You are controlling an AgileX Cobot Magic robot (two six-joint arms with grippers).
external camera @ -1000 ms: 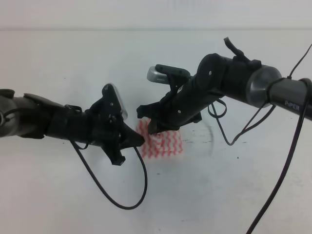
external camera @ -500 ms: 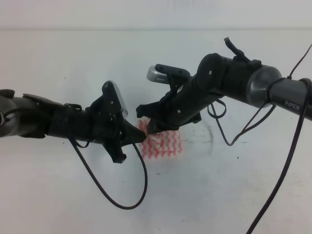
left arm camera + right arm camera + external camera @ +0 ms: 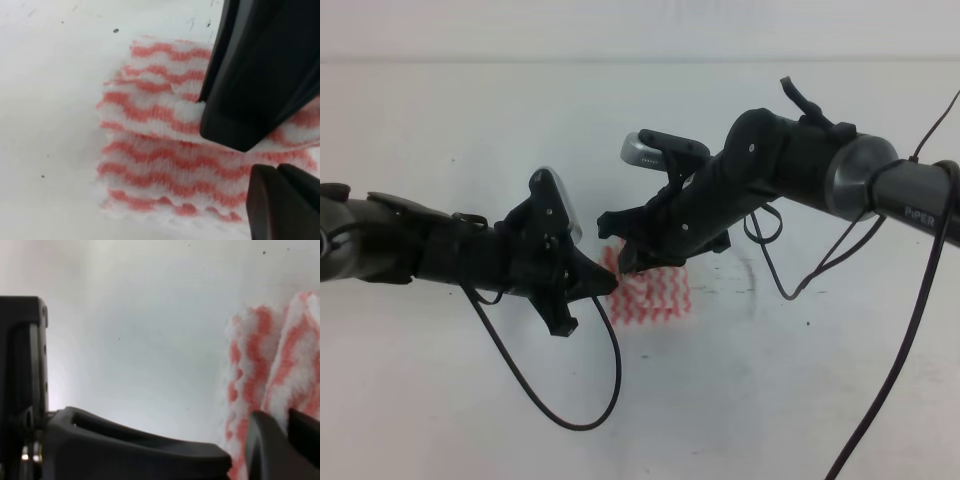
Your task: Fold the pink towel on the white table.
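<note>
1. The white table (image 3: 800,400) is taking up nearly everything in sight, a plain pale surface with a few tiny dark specks scattered about.
2. The right arm (image 3: 840,175) is reaching in from the right edge of the high view, black with a grey collar, and a thin black cable (image 3: 890,390) is hanging from it down toward the near edge.
3. The left arm (image 3: 410,245) is stretching in from the left, with its own cable (image 3: 590,400) looping over the tabletop below it.
4. The pink towel (image 3: 655,295) is lying near the middle of the table, between the two arms; in the left wrist view it is showing two layers, an upper flap (image 3: 150,112) lying over the lower one.
5. The right gripper (image 3: 620,262) is sitting at the towel's far left corner, fingers drawn together on the cloth, and in its own wrist view a fingertip (image 3: 265,450) is pressing into the striped edge.
6. The left gripper (image 3: 608,287) is pointing at the towel's left edge; one dark finger (image 3: 280,205) is showing low in the left wrist view, but I cannot tell whether this gripper is clenched or released.
</note>
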